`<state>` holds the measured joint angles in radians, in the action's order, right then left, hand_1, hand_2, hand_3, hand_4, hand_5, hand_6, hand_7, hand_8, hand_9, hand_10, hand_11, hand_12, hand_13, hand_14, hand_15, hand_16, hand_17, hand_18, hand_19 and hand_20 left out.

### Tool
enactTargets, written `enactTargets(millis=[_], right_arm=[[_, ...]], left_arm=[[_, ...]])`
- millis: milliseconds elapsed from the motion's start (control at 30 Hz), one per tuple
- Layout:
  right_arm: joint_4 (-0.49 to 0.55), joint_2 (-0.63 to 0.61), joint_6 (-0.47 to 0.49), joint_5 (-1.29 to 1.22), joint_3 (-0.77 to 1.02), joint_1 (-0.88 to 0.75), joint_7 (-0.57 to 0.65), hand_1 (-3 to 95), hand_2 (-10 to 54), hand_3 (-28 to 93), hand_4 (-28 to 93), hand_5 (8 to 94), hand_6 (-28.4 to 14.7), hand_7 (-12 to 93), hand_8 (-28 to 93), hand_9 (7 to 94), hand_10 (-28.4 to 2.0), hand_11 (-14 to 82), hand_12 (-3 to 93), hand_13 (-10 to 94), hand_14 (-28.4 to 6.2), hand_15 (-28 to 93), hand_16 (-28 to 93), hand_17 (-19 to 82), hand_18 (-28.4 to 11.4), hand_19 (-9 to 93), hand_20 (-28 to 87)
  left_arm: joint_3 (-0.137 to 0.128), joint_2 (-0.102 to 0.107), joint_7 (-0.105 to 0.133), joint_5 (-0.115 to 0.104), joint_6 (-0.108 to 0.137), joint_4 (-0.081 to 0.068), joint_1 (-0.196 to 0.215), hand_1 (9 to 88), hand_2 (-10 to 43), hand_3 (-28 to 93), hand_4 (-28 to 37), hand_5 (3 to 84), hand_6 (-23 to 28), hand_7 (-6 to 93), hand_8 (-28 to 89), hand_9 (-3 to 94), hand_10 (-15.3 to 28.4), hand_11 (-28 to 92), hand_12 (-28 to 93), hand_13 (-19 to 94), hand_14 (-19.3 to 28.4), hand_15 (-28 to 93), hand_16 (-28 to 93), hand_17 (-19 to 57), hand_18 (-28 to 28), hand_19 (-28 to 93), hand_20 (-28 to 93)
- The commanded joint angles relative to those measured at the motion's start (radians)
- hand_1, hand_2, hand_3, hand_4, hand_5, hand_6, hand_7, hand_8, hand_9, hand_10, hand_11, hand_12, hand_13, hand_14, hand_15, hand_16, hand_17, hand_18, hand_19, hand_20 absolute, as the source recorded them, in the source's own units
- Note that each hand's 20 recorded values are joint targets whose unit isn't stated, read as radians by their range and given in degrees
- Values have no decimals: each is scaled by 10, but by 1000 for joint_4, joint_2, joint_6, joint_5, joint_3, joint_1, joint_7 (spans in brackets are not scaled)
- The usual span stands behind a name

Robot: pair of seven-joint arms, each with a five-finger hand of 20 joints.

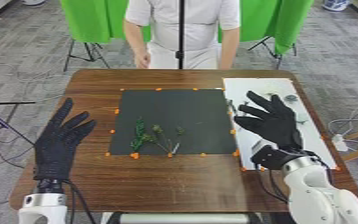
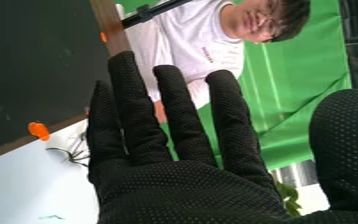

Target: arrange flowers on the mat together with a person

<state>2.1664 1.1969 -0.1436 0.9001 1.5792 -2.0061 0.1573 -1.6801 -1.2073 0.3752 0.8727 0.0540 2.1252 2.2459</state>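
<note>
The left hand (image 1: 58, 142) is at the table's left side, left of the dark mat (image 1: 171, 107), open with its fingers straight. Over the white sheet (image 1: 313, 142) at the right is the right hand (image 1: 275, 122), its fingers spread and relaxed. In the right wrist view the right hand (image 2: 189, 192) is open and holds nothing. On the mat's lower left lie a green sprig (image 1: 139, 134) and some stemmed flowers (image 1: 158, 130). More small flowers (image 1: 291, 98) lie on the white sheet, partly hidden by the right hand.
Orange tape bits (image 1: 135, 156) hold the edges of the mat and the sheet on the brown table (image 1: 95, 175). A thin dark pole (image 1: 181, 30) stands at the table's far side, with green cloths (image 1: 91, 22) behind.
</note>
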Motion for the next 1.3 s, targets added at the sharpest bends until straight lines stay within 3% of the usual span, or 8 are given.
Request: enactTargets(millis=[33,133,367,667,733,900,1300], right_arm=[[-3,-33,8,-1,12,-8,-2,135,140,701,-251,430,-12,110,-114,461,-191,103,143,367,-228,361,129,40,-244,463,164],[-1,-31,25,1,16,-10,-2,134,139,702,-251,431,-12,110,-114,461,-191,103,143,367,-227,361,129,40,-242,461,163],[2,-33,24,-1,13,-12,-2,136,138,703,-251,434,-11,112,-114,469,-192,108,144,370,-226,364,128,38,-242,458,162],[3,-35,20,-3,13,-15,6,135,137,705,-249,437,-12,114,-115,475,-193,110,144,374,-225,368,127,37,-242,456,161],[2,-39,13,-2,7,-9,6,136,136,705,-250,439,-13,114,-115,477,-193,112,144,374,-225,368,127,37,-242,456,161],[5,-39,12,-2,8,-15,5,136,135,709,-250,442,-14,115,-115,479,-194,115,144,376,-225,374,127,37,-241,456,162],[3,-46,1,-6,-1,-7,3,137,134,711,-250,448,-17,117,-116,485,-195,119,143,381,-223,382,124,39,-241,460,162]], left_arm=[[9,9,-19,3,-21,-5,3,171,80,708,-283,289,34,100,-86,336,170,200,120,280,237,415,-51,-42,271,621,-55],[21,21,-17,-14,-12,-6,-1,172,80,707,-283,287,34,100,-85,336,171,200,120,280,237,414,-52,-46,272,611,-59],[35,57,19,-33,28,1,1,176,81,708,-283,288,40,107,-85,337,175,209,124,279,238,418,-51,-48,272,604,-58],[38,50,8,-31,22,3,2,181,82,711,-283,295,44,114,-87,339,178,220,123,282,240,429,-55,-46,271,610,-53],[45,64,22,-40,33,3,3,181,82,711,-283,295,45,114,-88,340,178,221,121,282,240,430,-56,-46,271,611,-52],[48,74,31,-52,44,5,4,181,83,713,-283,297,47,115,-88,339,178,223,121,282,241,433,-58,-45,272,614,-51],[48,67,30,-54,40,6,3,183,84,714,-283,298,48,116,-88,341,179,226,119,283,240,435,-61,-45,272,618,-52]])
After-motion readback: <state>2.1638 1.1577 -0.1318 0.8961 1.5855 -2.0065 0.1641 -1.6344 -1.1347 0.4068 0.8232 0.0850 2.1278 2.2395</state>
